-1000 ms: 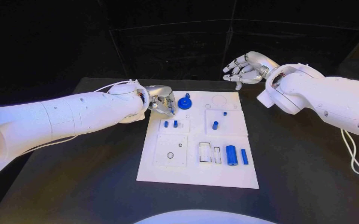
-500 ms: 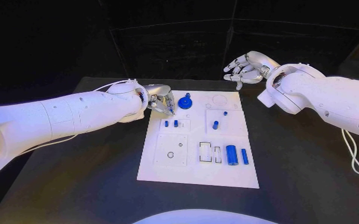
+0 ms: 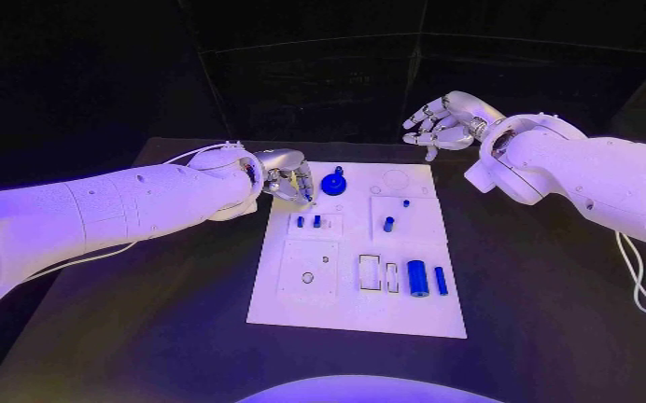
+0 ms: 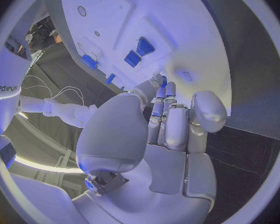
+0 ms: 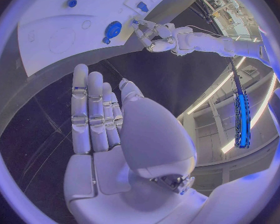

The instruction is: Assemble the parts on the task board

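Our left hand (image 3: 288, 182) seems to pinch a small part (image 5: 135, 21) at the board (image 3: 353, 305) edge; go slow, line it up. Right hand (image 3: 445, 124) hangs empty.

Your task board (image 3: 353, 314) lies in the middle of the desk (image 3: 148, 328), with one robot hand at each far corner.

The left robot hand (image 3: 289, 181) sits over the board's far left corner, just beside the round part (image 3: 334, 185). The right robot hand (image 3: 444, 125) hangs beyond the far right corner, apart from the board. Toward you come two small parts (image 3: 308, 222) at left and two pegs (image 3: 393, 216) at right, then the cylinder (image 3: 417, 279) and the bar (image 3: 441, 281) side by side near the right edge.
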